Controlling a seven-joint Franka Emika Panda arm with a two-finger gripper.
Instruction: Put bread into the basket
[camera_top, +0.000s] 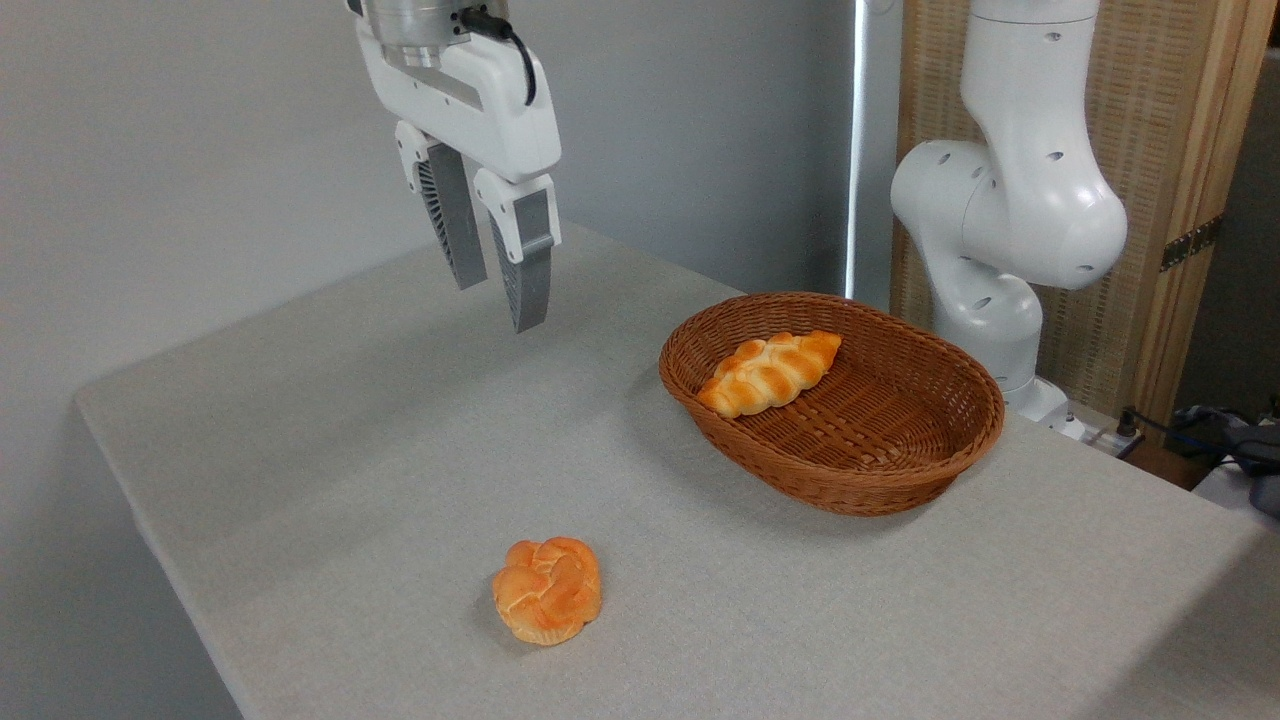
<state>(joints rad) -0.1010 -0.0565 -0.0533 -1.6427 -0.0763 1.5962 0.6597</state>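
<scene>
Pincer: we log the gripper (497, 295) hanging high over the table (330, 420), fingers pointing down, a wide gap between them, nothing held.

Below pincer: bare grey cloth only — no object under the fingertips.

Bread: the bread (768, 373) lies to the right of the pincer and lower, inside the basket (880, 480), resting on the woven floor near its left inner wall.

Long axis: the loaf runs on a diagonal, one pointed end toward the basket's near-left rim, the other up and away to the right.

Key relation: loaf and pincer are well apart, and the loaf is already within the rim; we judge the placing done, so any coming move looks like a retreat, not a grasp.

Bun: a round knotted bun (547, 590) sits on the cloth below and slightly right of the pincer, toward the near edge — well apart from the basket.

Arm: the white arm base (1010, 230) stands beyond the basket, far right of the pincer.

Hidden: the wrist above the pincer is cut off by the top edge; the basket's near wall hides part of its floor.
</scene>
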